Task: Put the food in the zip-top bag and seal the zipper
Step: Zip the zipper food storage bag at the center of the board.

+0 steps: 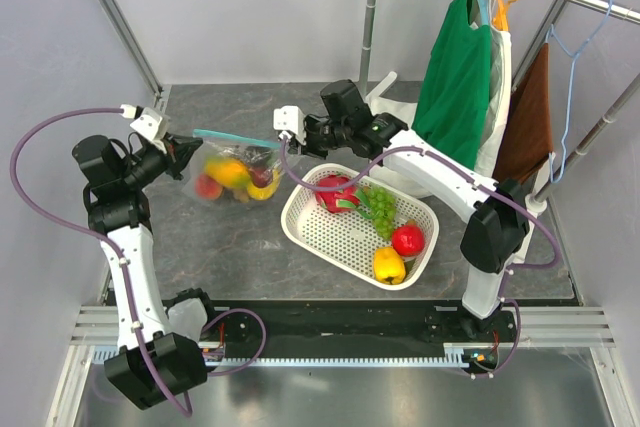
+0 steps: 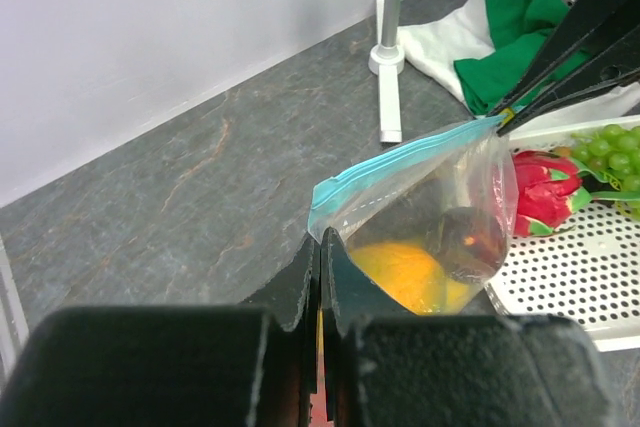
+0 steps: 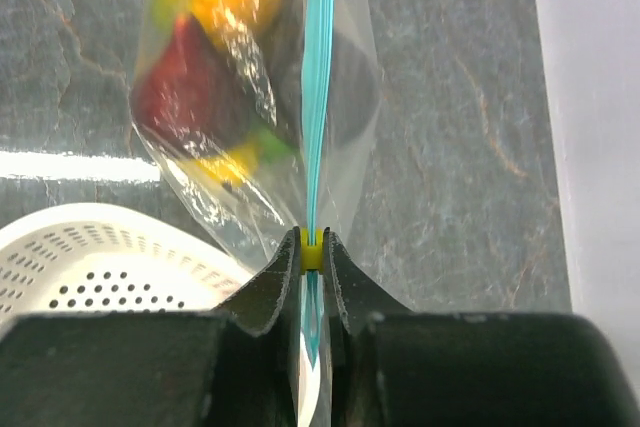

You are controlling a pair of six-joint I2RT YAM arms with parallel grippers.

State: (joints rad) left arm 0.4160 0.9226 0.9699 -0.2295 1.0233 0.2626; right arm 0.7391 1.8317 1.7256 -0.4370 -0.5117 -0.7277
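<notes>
The clear zip-top bag (image 1: 235, 175) hangs stretched between my two grippers above the table. It holds food: an orange-yellow mango (image 2: 405, 272), a red-orange piece (image 1: 208, 187), a dark piece (image 2: 470, 237). The teal zipper (image 1: 235, 136) runs taut along its top edge and looks pressed together in the right wrist view (image 3: 317, 97). My left gripper (image 2: 320, 244) is shut on the bag's left corner (image 1: 186, 153). My right gripper (image 3: 312, 249) is shut on the yellow slider at the zipper's right end (image 1: 280, 145). The bag also shows in the right wrist view (image 3: 230, 117).
A white perforated basket (image 1: 305, 232) stands right of the bag and holds a dragon fruit (image 1: 337, 193), green grapes (image 1: 378, 205), a red apple (image 1: 407, 239) and a yellow fruit (image 1: 389, 265). A clothes rack with a green garment (image 1: 458, 72) and a brown cloth (image 1: 530, 117) stands at the back right.
</notes>
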